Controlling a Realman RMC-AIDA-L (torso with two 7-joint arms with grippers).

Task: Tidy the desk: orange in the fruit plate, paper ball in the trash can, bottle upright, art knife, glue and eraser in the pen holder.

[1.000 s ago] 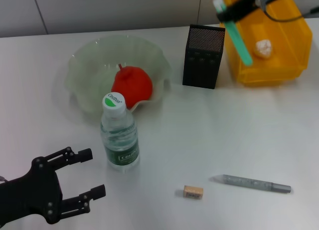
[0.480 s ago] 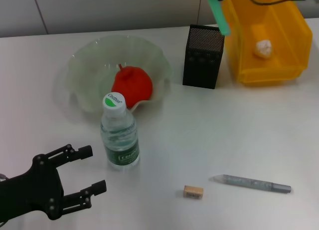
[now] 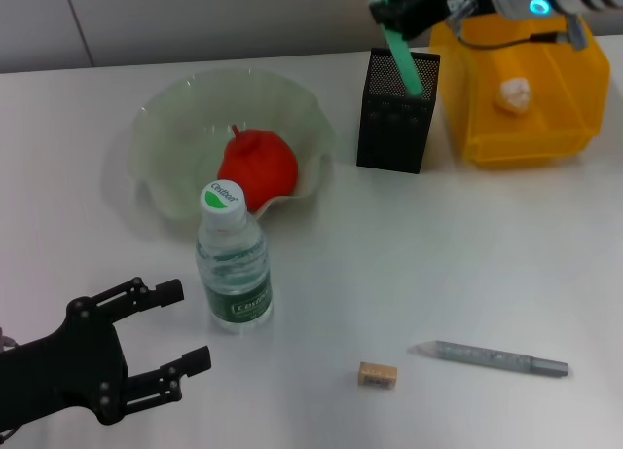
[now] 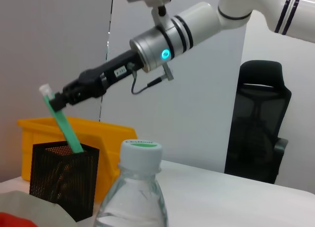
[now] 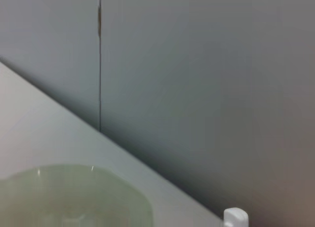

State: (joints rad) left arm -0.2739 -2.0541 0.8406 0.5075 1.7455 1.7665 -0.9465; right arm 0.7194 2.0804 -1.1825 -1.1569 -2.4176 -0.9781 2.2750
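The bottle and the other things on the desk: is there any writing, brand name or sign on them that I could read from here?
Bottle cap: a short word above the green circle, too blurred to read.
Bottle's green label: a white brand word, too blurred to read.
Right gripper: a small white sticker with dark characters on its black body, too small to read.
Pen holder, trash can, eraser: no text visible.

Red-orange ribbed orange [image 3: 258,167] sits in pale green, wavy-rimmed fruit plate [image 3: 175,137], far left. Clear bottle [image 3: 234,264] stands upright, just nearer. White paper ball [image 3: 513,95] lies inside yellow trash can [image 3: 574,108], far right. Green glue stick [image 3: 404,59], probably the glue, slants into black mesh pen holder [image 3: 394,128]. Tan eraser [image 3: 377,375] and grey art knife [image 3: 492,358] lie flat, near right.
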